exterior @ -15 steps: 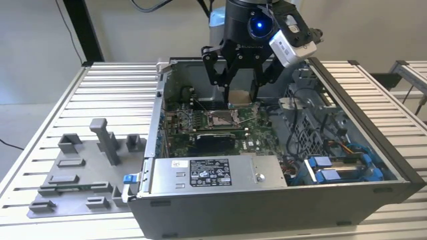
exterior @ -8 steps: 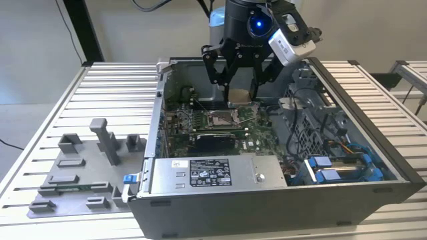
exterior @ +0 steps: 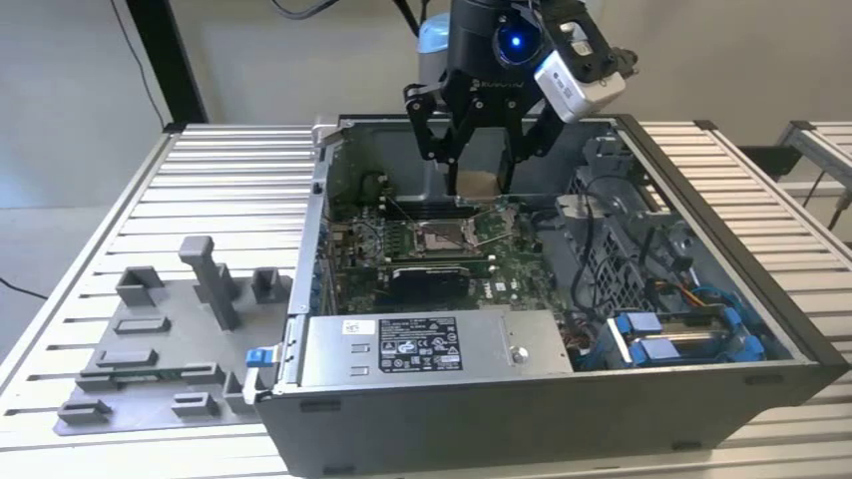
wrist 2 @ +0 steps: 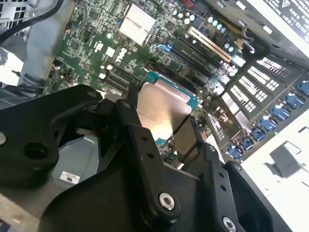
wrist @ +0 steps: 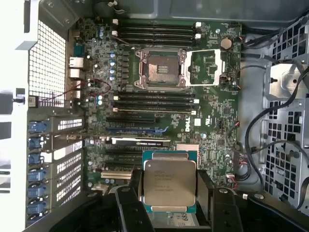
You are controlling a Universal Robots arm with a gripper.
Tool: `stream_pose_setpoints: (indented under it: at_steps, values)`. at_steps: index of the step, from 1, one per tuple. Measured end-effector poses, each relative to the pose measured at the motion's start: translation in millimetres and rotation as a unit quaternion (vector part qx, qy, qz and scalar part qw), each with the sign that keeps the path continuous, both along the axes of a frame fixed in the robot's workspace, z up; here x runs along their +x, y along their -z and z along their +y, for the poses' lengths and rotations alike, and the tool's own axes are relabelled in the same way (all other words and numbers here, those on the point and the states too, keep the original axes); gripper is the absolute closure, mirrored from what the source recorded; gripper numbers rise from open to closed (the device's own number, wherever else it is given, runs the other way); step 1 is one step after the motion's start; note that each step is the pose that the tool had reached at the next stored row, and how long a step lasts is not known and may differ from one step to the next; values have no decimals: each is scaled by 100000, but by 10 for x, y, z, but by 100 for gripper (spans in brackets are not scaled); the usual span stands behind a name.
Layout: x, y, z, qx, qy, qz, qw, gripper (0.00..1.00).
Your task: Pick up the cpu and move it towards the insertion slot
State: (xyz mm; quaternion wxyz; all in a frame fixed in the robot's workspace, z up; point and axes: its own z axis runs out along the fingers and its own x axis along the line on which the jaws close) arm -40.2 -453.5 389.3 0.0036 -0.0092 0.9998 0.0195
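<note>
Nearest the lens in the exterior view, at the lower left of the frame, a grey plastic fixture plate with upright blocks (exterior: 160, 349) lies on the ribbed metal table (exterior: 226, 170). Beside it, filling the lower centre, stands the open dark-grey computer case (exterior: 745, 384), with a silver labelled power supply box (exterior: 433, 344) along its near wall and blue-clipped drive bays (exterior: 672, 339) at the lower right. Deeper inside, the green motherboard (wrist: 212, 123) carries the insertion slot (exterior: 442, 238), a square socket with a shiny metal frame and pale centre, its load plate swung open; in the first wrist view that socket (wrist: 161, 69) sits in the upper middle. Farther back, at the top centre of the exterior view, the black two-fingered gripper (exterior: 482, 160) hangs over the case, its fingers closed against opposite edges of the cpu (exterior: 480, 183), a thin square chip with a silvery top. The chip (wrist: 169, 183) (wrist 2: 164, 113) is held clear above the board, well apart from the socket.
</note>
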Motion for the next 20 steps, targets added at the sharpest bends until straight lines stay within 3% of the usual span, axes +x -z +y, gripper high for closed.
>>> stream_pose_setpoints:
  at_steps: [7,20]
  values:
    - [46,18,79,0,-1,-3,100000,100]
    - [207,114,146,0,1,40,100000,100]
